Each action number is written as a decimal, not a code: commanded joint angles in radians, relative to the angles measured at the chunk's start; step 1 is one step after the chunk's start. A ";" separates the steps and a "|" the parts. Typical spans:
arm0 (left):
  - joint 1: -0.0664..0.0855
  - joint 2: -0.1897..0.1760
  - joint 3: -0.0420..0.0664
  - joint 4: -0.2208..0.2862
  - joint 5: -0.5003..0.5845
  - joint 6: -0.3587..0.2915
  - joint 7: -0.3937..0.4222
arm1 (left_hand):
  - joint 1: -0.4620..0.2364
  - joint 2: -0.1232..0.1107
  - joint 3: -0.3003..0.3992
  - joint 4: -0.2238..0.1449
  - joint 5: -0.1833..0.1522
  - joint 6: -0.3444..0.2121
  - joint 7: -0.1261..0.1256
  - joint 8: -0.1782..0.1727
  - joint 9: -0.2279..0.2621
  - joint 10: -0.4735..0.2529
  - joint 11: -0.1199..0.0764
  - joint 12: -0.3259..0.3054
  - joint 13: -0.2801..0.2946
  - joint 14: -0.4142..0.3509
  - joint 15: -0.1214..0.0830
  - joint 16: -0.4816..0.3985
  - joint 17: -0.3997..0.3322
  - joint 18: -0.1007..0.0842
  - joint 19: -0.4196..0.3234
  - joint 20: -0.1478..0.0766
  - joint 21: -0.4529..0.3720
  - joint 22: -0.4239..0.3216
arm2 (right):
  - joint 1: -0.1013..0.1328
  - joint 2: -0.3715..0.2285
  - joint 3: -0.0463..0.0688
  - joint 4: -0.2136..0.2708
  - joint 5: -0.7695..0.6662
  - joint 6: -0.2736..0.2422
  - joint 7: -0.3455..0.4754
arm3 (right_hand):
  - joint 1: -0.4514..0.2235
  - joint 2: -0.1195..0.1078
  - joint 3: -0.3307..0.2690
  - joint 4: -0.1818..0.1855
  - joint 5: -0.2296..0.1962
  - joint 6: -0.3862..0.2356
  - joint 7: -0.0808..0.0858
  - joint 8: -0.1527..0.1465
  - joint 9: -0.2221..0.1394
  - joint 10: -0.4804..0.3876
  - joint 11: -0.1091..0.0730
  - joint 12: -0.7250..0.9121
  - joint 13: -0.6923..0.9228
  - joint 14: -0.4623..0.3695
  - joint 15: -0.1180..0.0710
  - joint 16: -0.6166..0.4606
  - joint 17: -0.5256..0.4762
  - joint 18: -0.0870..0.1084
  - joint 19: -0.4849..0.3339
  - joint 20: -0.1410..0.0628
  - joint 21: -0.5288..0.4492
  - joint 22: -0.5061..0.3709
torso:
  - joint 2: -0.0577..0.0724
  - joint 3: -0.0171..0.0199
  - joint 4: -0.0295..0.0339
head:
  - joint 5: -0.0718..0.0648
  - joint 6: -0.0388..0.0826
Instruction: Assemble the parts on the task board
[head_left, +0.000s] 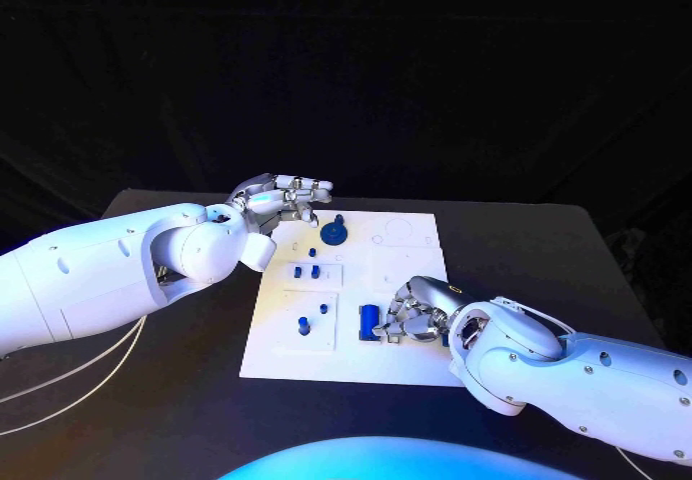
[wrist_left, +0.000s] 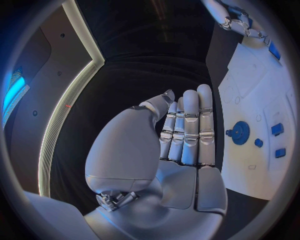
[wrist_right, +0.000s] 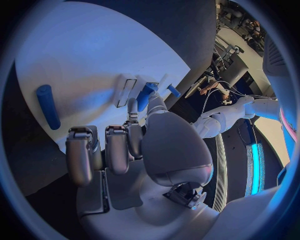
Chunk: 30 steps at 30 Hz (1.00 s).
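The white task board (head_left: 411, 360) lies in the middle of the table. On it are a blue gear (head_left: 335, 235), several small blue parts (head_left: 304, 270) and a blue cylinder (head_left: 371, 320) lying flat. My right hand (head_left: 414, 316) hovers over the board just right of the cylinder (wrist_right: 47, 106), its fingers curled. Thumb and one finger hold nothing. My left hand (head_left: 281, 200) hovers by the board's far left corner. Its fingers (wrist_left: 187, 127) are stretched out and hold nothing. The gear (wrist_left: 240, 133) lies beside that hand.
The board (wrist_left: 250, 75) carries raised white sub-plates with slots (wrist_right: 125, 90) and circular outlines (head_left: 404, 238) at its far right. Black table (head_left: 534, 260) surrounds the board on all sides. My left forearm (head_left: 116, 275) covers the table's left part.
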 joint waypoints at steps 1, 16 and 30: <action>0.001 0.000 0.001 0.003 0.005 0.014 0.005 | -0.004 0.010 -0.003 0.002 -0.001 -0.007 0.001 -0.002 -0.001 -0.007 0.000 0.008 -0.001 -0.005 0.001 -0.007 -0.002 0.014 0.006 0.000 -0.006 -0.002 | -0.001 0.000 0.000 0.002 -0.019 -0.013 -0.003 | 0.003 0.012 0.001 0.003 0.002 0.004 -0.004 0.005 0.001 0.013 -0.004 0.005 0.029 0.070 -0.007 0.006 0.066 -0.017 0.081 -0.006 0.003 0.247 | 0.000 0.0003 -0.0007 | 0.002 0.000; 0.001 -0.006 0.000 0.004 0.005 0.014 0.003 | -0.004 0.010 -0.003 0.002 -0.001 -0.007 0.001 -0.002 -0.001 -0.007 0.000 0.008 -0.001 -0.005 0.001 -0.007 -0.002 0.014 0.006 0.000 -0.006 -0.002 | 0.007 -0.100 0.001 0.060 -0.020 -0.051 0.031 | 0.032 0.007 0.007 -0.008 0.012 -0.041 0.012 -0.027 -0.012 -0.029 0.009 -0.054 -0.020 0.067 0.002 -0.002 0.054 -0.012 0.069 -0.001 -0.026 0.239 | -0.001 -0.0004 -0.0036 | -0.006 0.006; 0.001 -0.015 -0.001 0.012 0.005 0.013 0.004 | -0.004 0.010 -0.003 0.002 -0.001 -0.007 0.001 -0.002 -0.001 -0.007 0.000 0.008 -0.001 -0.005 0.001 -0.007 -0.002 0.014 0.006 0.000 -0.006 -0.002 | 0.015 -0.263 0.000 0.093 -0.112 -0.061 0.017 | 0.059 0.030 0.026 -0.002 0.016 -0.037 0.035 -0.126 -0.072 -0.025 0.028 -0.066 -0.025 0.068 0.020 0.000 0.059 -0.015 0.075 0.017 -0.010 0.244 | -0.001 0.0029 -0.0229 | -0.029 0.012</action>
